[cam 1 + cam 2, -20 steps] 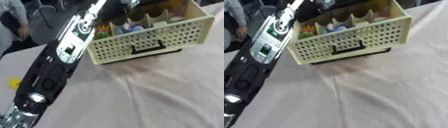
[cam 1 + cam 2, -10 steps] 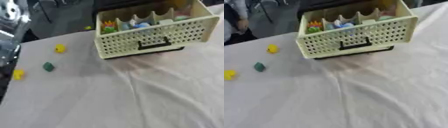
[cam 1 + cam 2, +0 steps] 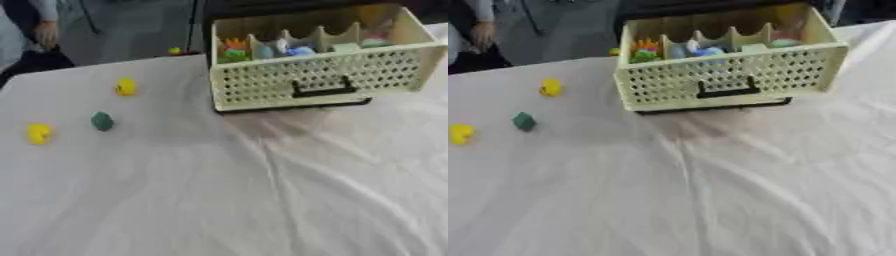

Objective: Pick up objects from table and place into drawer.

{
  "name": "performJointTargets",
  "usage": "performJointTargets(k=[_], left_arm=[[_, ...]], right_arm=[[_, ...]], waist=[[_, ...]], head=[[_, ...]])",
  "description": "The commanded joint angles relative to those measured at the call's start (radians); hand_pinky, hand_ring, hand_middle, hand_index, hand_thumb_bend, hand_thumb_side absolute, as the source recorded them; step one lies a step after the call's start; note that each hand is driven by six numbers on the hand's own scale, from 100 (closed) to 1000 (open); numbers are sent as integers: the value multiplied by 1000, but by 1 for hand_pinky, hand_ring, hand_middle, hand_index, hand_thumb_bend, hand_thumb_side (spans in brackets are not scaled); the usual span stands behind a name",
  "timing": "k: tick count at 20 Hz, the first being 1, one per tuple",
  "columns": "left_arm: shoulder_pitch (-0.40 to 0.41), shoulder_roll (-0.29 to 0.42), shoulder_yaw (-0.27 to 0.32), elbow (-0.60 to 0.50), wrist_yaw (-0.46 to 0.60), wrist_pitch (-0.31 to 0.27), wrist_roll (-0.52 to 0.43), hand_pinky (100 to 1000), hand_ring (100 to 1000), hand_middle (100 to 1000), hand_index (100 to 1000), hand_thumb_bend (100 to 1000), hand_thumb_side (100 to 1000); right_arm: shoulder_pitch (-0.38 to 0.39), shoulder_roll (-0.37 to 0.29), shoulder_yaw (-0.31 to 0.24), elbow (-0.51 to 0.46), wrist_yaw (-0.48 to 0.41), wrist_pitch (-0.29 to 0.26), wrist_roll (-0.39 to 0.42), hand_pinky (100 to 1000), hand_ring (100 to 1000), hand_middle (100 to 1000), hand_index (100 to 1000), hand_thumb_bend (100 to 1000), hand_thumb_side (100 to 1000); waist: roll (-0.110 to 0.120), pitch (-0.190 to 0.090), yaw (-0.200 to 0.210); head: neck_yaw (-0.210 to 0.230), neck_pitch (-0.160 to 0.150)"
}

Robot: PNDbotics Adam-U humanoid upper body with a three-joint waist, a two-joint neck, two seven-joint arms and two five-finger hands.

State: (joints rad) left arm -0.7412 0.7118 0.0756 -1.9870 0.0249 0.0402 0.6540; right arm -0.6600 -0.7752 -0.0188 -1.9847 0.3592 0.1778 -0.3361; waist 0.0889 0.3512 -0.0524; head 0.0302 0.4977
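Up at the far side of the surface (image 3: 262,200), which was draped in a wrinkled pale cloth, stood a cream perforated drawer (image 3: 319,80) with a dark handle (image 3: 322,91) on its front wall. It sat pulled out from a dark frame behind and under it. Dividers split its inside into compartments, and several small things lay along the back row: an orange-and-green piece (image 3: 646,51) at the left end, bluish and whitish pieces (image 3: 287,49) near the middle, and a pale green one (image 3: 782,43) toward the right; what they were could not be made out.

Well apart from the drawer, on the left part of the cloth, lay three small objects still outside it. A yellow object (image 3: 126,86) lay farthest back, a dark green object (image 3: 102,121) sat nearer and a little to its left, and a second yellow object (image 3: 38,133) rested just beside the green one, close to the left edge. None touched another.

Neither of the robot's hands appeared in either view, so whether their fingers were apart or together could not be told.
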Motion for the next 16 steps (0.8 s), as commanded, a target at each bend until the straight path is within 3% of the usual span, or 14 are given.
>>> performJointTargets(k=[1, 6, 12, 16], left_arm=[[38, -4, 28, -13, -21, -71, 47, 471, 645, 820, 854, 251, 867], [126, -77, 29, -13, -59, -108, 56, 423, 608, 799, 835, 224, 871], [189, -129, 5, -13, -76, -143, -68, 401, 590, 788, 827, 185, 876], [199, -148, -2, -13, -67, -152, -150, 406, 597, 797, 837, 191, 888]], right_arm=[[-6, -58, -10, -15, 19, -4, 59, 496, 470, 436, 691, 157, 623], [6, -113, 7, -15, 23, -18, 236, 489, 459, 428, 696, 146, 662], [13, -167, 23, -15, 51, -46, 442, 463, 444, 415, 683, 105, 664], [15, -218, 48, -15, 79, -101, 613, 431, 452, 449, 729, 100, 687]], waist=[[-17, -25, 9], [-48, -22, 28], [-71, -20, 44], [-87, -21, 51]], head=[[-12, -16], [-19, -31], [-17, -49], [-19, -46]])
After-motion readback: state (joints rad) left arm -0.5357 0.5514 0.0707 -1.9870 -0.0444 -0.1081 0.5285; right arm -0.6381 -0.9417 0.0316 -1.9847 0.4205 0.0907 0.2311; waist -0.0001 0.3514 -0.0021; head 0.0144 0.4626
